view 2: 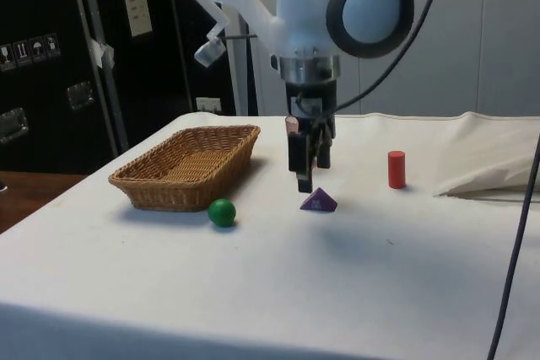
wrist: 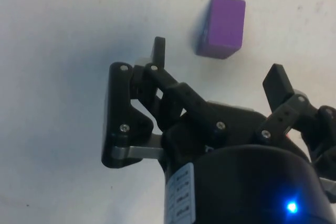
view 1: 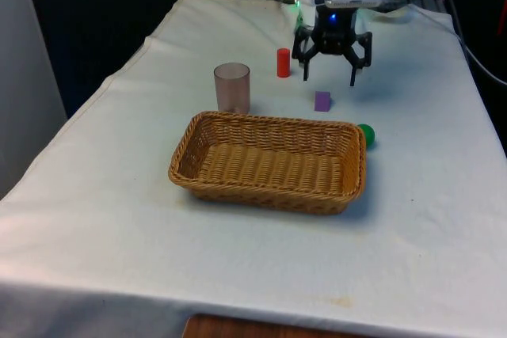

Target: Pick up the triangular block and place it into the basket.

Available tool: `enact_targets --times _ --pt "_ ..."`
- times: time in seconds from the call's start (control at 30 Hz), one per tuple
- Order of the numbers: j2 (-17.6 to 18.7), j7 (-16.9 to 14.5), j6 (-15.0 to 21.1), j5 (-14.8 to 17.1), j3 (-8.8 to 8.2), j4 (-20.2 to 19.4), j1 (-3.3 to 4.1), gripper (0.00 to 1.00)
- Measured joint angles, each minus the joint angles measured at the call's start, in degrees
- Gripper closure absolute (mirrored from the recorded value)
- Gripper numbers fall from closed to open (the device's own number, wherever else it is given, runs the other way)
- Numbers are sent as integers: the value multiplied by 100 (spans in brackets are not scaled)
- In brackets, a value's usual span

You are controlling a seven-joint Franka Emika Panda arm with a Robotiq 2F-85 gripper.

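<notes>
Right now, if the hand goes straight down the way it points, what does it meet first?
Likely the white cloth. The open hand hangs beside the purple triangular block, not squarely over it, though depth is unclear.

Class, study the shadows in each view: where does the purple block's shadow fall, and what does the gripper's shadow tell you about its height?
Wrist view: the purple block casts a short soft shadow hugging one side. Front view: the gripper throws a faint, diffuse shadow on the cloth beside the block, so it hangs above the table. Side view: the green ball has a small dark shadow beneath it.
</notes>
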Motion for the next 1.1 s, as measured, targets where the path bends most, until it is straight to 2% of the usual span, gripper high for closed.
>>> enact_targets --times 0.8,0.87,0.9,0.93,0.97,1.0,1.1 --pt "521 -109 590 6 0 40 0 0" --pt "527 -115 590 6 0 40 0 4" --pt "527 -115 590 6 0 40 0 10" --pt "527 -115 590 6 0 40 0 10" --pt "527 -115 590 6 0 40 0 15" --pt "527 -115 590 6 0 40 0 26" --pt "533 -115 590 6 0 40 0 40"
